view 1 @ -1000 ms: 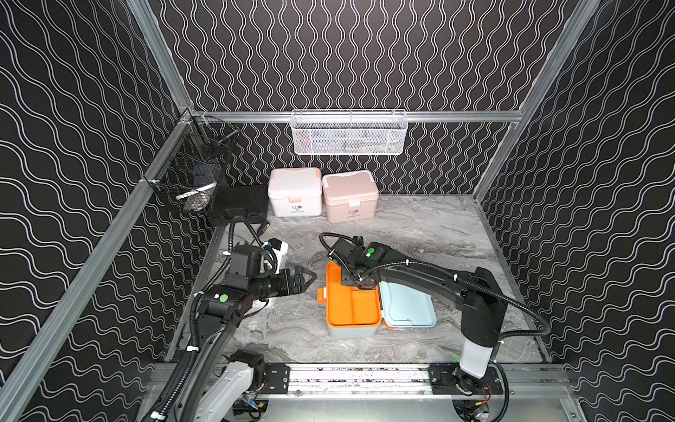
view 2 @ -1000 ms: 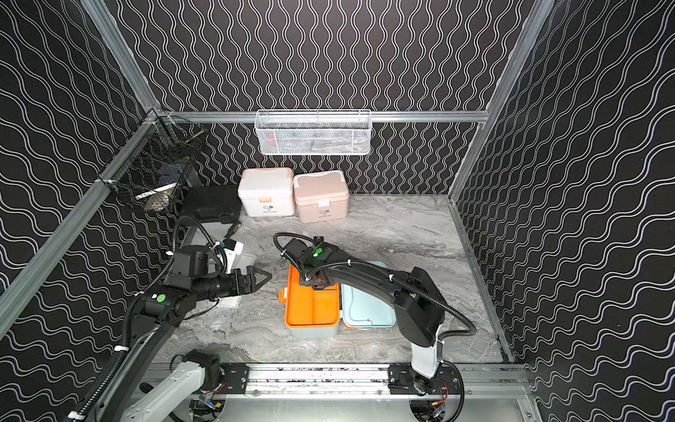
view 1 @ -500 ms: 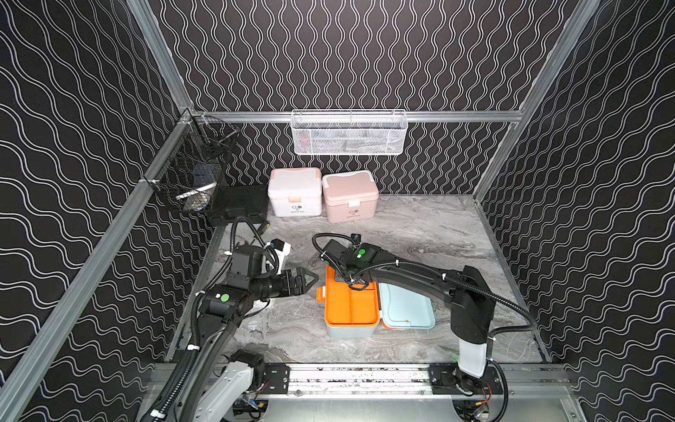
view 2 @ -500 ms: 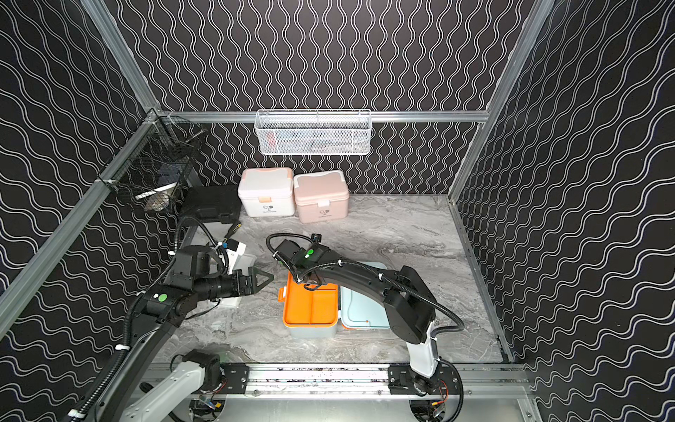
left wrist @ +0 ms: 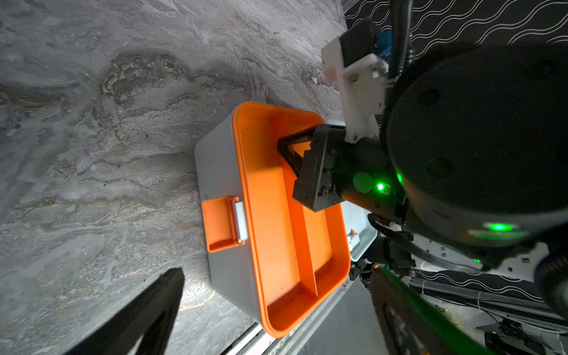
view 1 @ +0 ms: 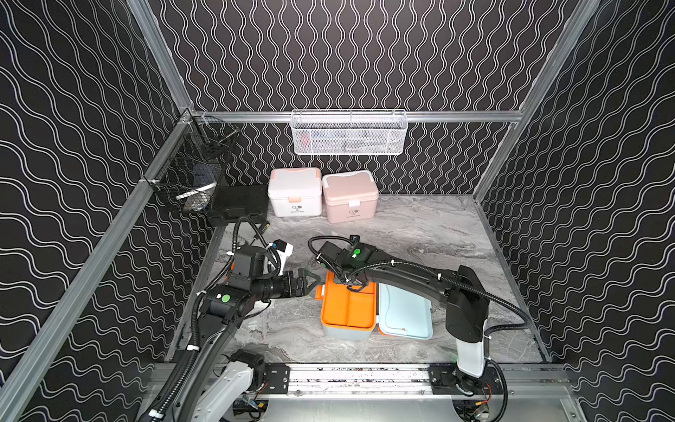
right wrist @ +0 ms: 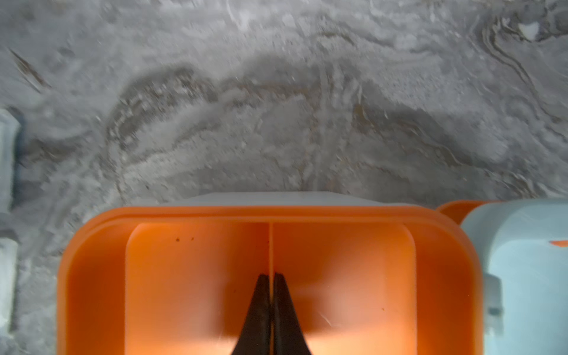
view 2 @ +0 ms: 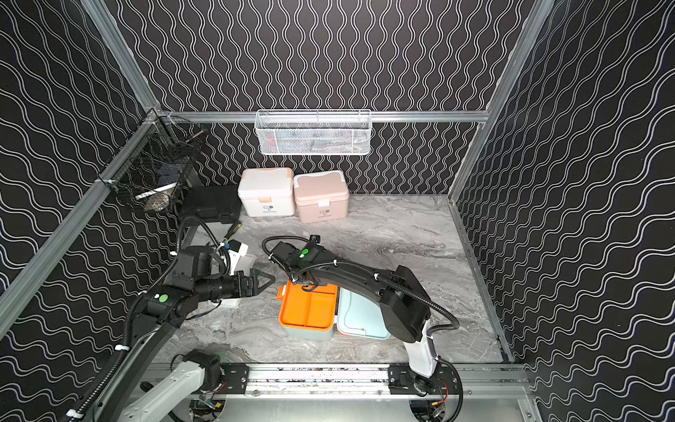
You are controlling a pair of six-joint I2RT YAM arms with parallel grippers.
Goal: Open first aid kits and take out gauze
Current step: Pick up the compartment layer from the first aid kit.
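Right tool (right wrist: 271, 278) newly tight on tray divider (right wrist: 271, 246), half hidden from above; left tool (view 1: 314, 283) spread.

The table (view 1: 420, 226) carries three first aid kits (view 1: 295, 193) (view 1: 350, 199) (view 1: 347, 331): white and pink at its back edge, light blue near its front edge, with one orange tray (view 1: 347, 307) inside. One black case (view 1: 241, 202) is in its back left corner. Above hang two wire baskets (view 1: 349, 135) (view 1: 193, 175), one white and one black.

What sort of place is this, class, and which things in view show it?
Probably a robot test cell: a black left robot arm and black right robot arm mounted on a metal base rail, silver aluminium frame bars holding black wave-patterned wall panels, and a grey marble-look tabletop.
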